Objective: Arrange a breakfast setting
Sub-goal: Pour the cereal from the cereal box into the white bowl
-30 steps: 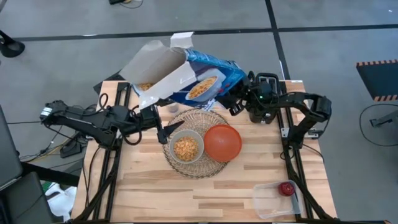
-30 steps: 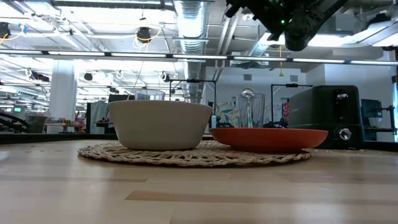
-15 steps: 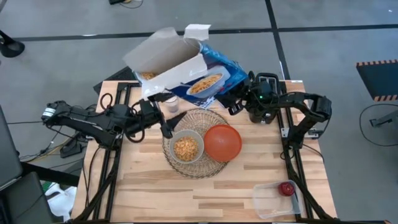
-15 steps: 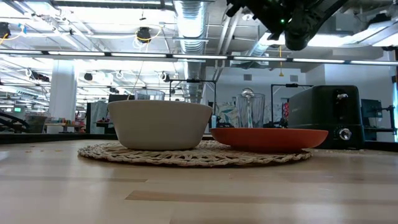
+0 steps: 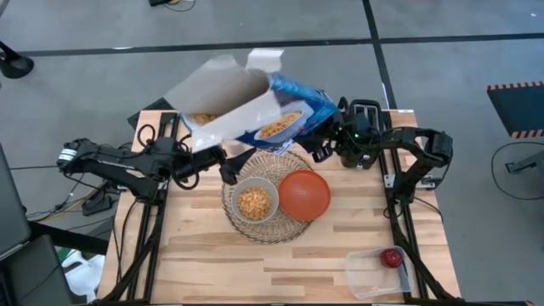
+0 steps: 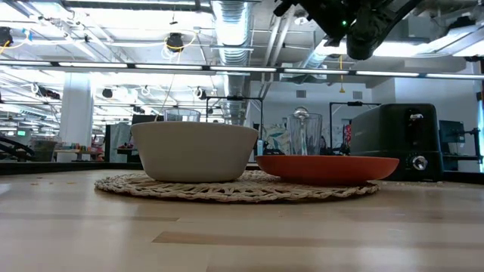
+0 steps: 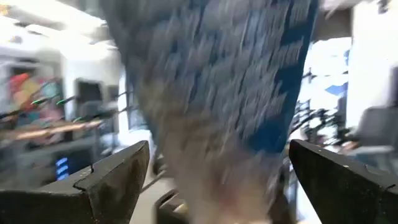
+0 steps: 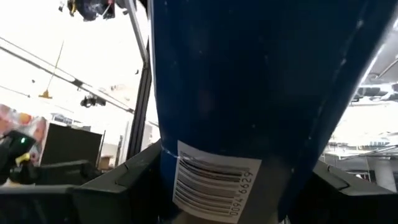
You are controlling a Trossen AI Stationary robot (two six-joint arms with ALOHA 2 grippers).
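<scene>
The blue-and-white cereal box (image 5: pixel 255 110) hangs tilted over the table's far edge, its open flaps toward the left. My right gripper (image 5: pixel 323 136) is shut on it. My left gripper (image 5: pixel 226 168) is open beside the far left rim of the woven mat (image 5: pixel 285 225), and the box shows ahead between its fingers (image 7: pixel 211 93). The pale grey bowl (image 5: pixel 255 201) holds cereal and stands on the mat beside the orange plate (image 5: pixel 305 194). The red apple (image 5: pixel 391 257) lies in a clear tub. The bagel and spoon are out of view. My right gripper pinches the cereal box's closed end, by the barcode panel (image 8: pixel 217 180), between its two fingers. The fingers come slanting upward from the table's right. The box is lifted clear of the table and tilted, its open top away from the gripper.
The black toaster (image 6: pixel 397 140) stands behind the plate in the low view. The clear tub (image 5: pixel 374 272) sits at the near right corner. Bare wood lies along the near edge.
The cereal box has rocked in my right gripper: its open end rose, then dipped back toward the left. My left gripper has gone a little toward the far edge, closer under the box.
</scene>
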